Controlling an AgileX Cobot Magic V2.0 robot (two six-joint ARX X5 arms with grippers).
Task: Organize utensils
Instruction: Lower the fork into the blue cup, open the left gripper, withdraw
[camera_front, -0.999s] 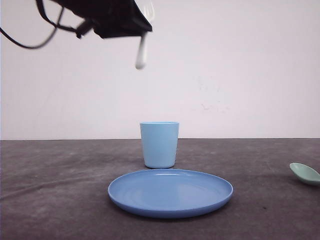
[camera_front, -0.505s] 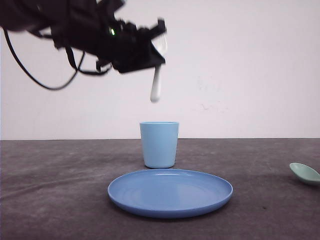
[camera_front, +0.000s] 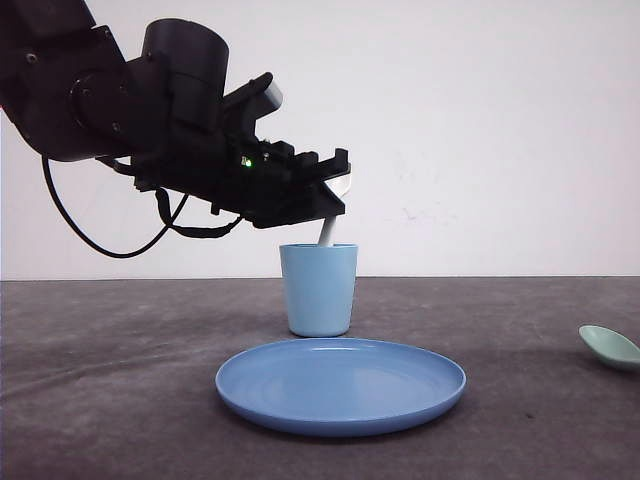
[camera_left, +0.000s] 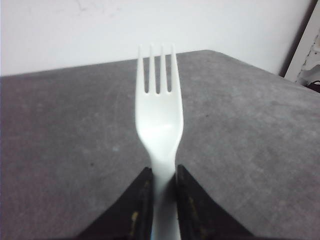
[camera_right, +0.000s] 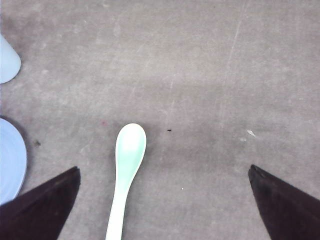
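Observation:
My left gripper (camera_front: 335, 195) is shut on the white fork (camera_left: 159, 115), pinching its neck just below the tines. In the front view the fork's handle (camera_front: 326, 232) slants down into the mouth of the light blue cup (camera_front: 319, 290). The left gripper (camera_left: 162, 172) hangs just above the cup's rim. The mint-green spoon (camera_right: 127, 160) lies flat on the table between the wide-open fingers of my right gripper (camera_right: 165, 172), nearer one finger. At the far right edge of the front view sits the spoon's bowl (camera_front: 610, 346).
A round blue plate (camera_front: 340, 385) lies in front of the cup on the dark grey table (camera_front: 120, 380). In the right wrist view the plate's edge (camera_right: 11, 160) and the cup's edge (camera_right: 7, 60) sit beside the spoon. A white wall stands behind.
The left arm has come down and to the right with the fork. The handle tip hung well above the cup earlier and now dips inside its rim. The spoon has not moved.

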